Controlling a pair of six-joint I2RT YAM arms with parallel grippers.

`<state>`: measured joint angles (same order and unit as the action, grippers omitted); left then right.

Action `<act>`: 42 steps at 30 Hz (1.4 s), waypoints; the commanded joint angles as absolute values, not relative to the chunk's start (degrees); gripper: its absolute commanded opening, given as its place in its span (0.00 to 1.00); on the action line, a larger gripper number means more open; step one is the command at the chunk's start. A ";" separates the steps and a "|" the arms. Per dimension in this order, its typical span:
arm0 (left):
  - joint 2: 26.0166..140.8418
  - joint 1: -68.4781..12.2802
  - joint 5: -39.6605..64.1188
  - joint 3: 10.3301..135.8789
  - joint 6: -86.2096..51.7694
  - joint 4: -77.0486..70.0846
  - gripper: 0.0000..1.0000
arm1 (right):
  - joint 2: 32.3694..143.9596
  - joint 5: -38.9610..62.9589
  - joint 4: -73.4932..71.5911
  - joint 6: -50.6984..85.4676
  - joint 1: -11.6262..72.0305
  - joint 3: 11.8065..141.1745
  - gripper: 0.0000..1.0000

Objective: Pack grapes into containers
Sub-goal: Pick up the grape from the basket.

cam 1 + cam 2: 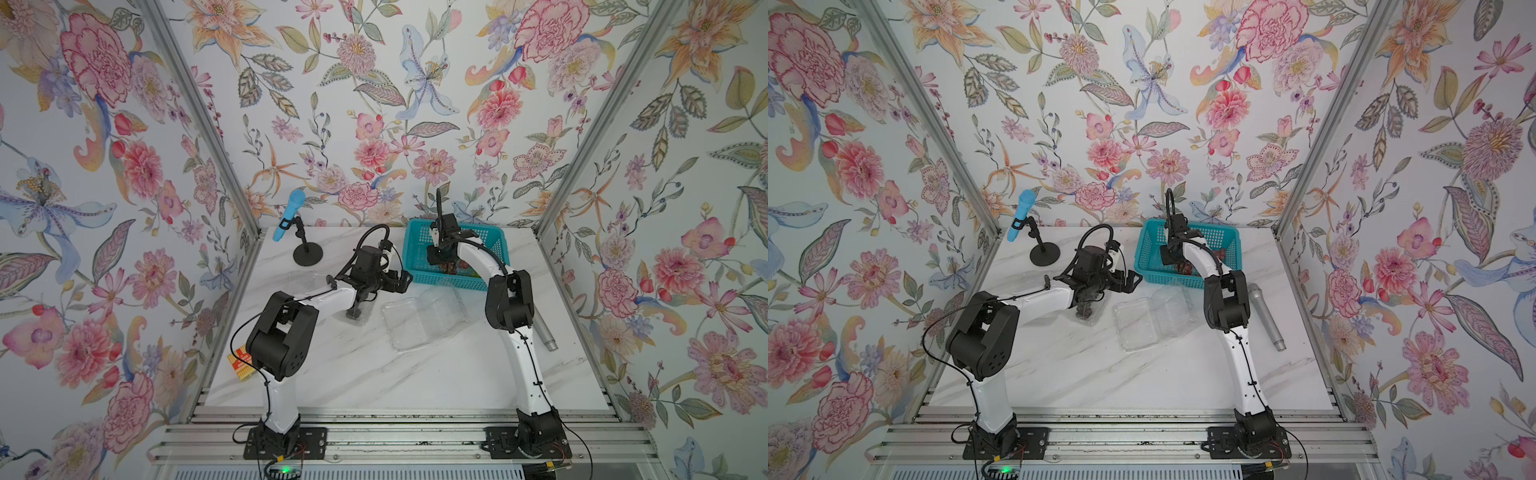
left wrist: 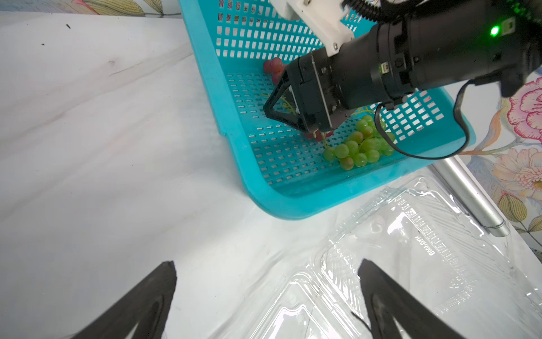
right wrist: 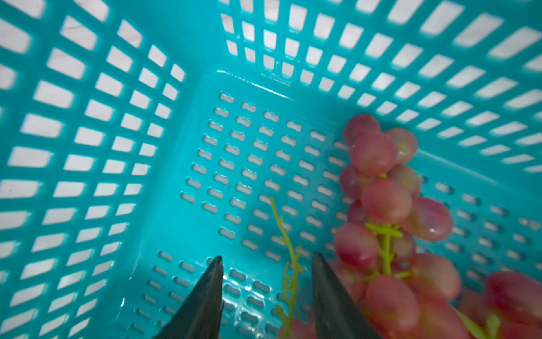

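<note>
You're on the pick. The right gripper (image 3: 267,293) is down in the basket (image 3: 88,117), jaws part-open either side of the stem (image 3: 289,264) of the red grapes (image 3: 381,199), not pinching yet. Next I'd say you need a clean pinch on that thin stem, then a lift over the wall to the open container (image 1: 419,320). The left gripper (image 2: 269,293) hangs wide open and empty by it. The green grapes (image 2: 357,146) crowd close, and the silver mic (image 1: 1266,320) lies near your arm.
</note>
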<state>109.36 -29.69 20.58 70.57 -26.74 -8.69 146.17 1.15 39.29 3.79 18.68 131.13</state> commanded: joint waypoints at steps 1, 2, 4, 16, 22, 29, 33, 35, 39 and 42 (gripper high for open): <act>106.70 -29.75 20.41 69.13 -25.53 -10.45 1.00 | 147.95 -1.34 42.80 3.47 19.11 130.16 0.42; 106.62 -29.65 20.53 68.91 -25.61 -10.63 1.00 | 148.13 -1.79 42.89 3.27 19.30 130.24 0.40; 106.45 -29.64 20.54 68.64 -25.65 -10.71 1.00 | 148.70 -2.90 43.22 2.78 19.65 130.59 0.39; 105.40 -29.45 20.92 65.94 -26.67 -13.04 1.00 | 151.03 -8.11 45.09 0.48 21.84 131.05 0.17; 104.90 -29.41 20.91 65.92 -26.18 -12.59 1.00 | 150.49 -7.05 45.35 1.61 21.97 131.71 0.00; 104.68 -29.39 21.24 66.58 -25.86 -12.13 1.00 | 145.35 -0.85 46.63 3.93 21.41 134.87 0.00; 104.70 -29.37 21.36 67.10 -25.81 -12.05 1.00 | 142.25 1.53 46.62 5.65 20.07 134.91 0.00; 104.84 -29.40 21.40 67.40 -25.59 -11.82 1.00 | 141.45 2.10 46.64 6.13 19.36 134.70 0.00; 104.89 -29.46 21.22 67.66 -25.50 -11.52 1.00 | 140.26 3.68 46.75 6.94 18.15 133.57 0.00; 105.03 -29.37 21.29 67.61 -25.53 -11.60 1.00 | 139.58 4.15 46.76 7.16 17.71 132.78 0.00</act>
<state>106.69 -29.65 20.78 66.50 -26.74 -11.64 142.58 2.61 45.25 5.98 18.00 133.19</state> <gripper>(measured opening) 0.997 0.048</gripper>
